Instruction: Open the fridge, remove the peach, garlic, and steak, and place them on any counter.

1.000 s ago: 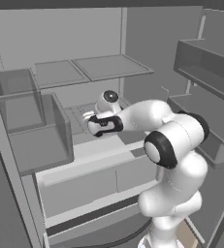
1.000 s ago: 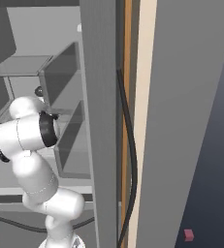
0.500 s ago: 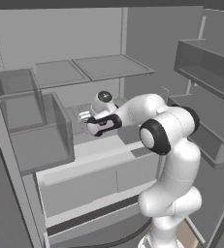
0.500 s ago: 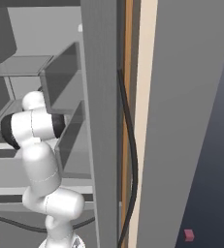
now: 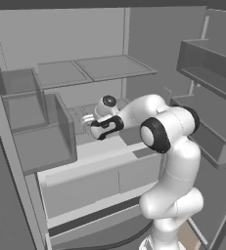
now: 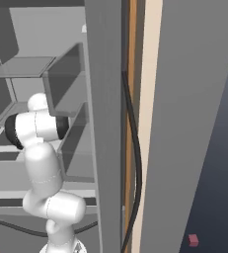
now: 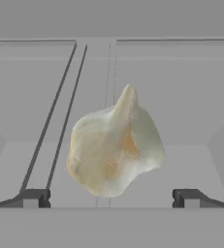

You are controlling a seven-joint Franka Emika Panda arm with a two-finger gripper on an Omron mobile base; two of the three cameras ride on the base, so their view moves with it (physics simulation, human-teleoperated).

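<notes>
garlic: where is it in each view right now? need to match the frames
Left base view: cannot make it out; the gripper reaches into the fridge at mid-left.
Right base view: cannot make it out.
Hand view: the garlic sits dead centre, between the open jaws.
Shared landmark: the grey fridge shelf under the gripper.

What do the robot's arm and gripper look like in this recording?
A glossy white arm of rounded tubular segments with black joint rings; a round black-centred cap sits near the wrist. The gripper has two small dark grey, blocky finger tips. No cables or markings are visible.
</notes>
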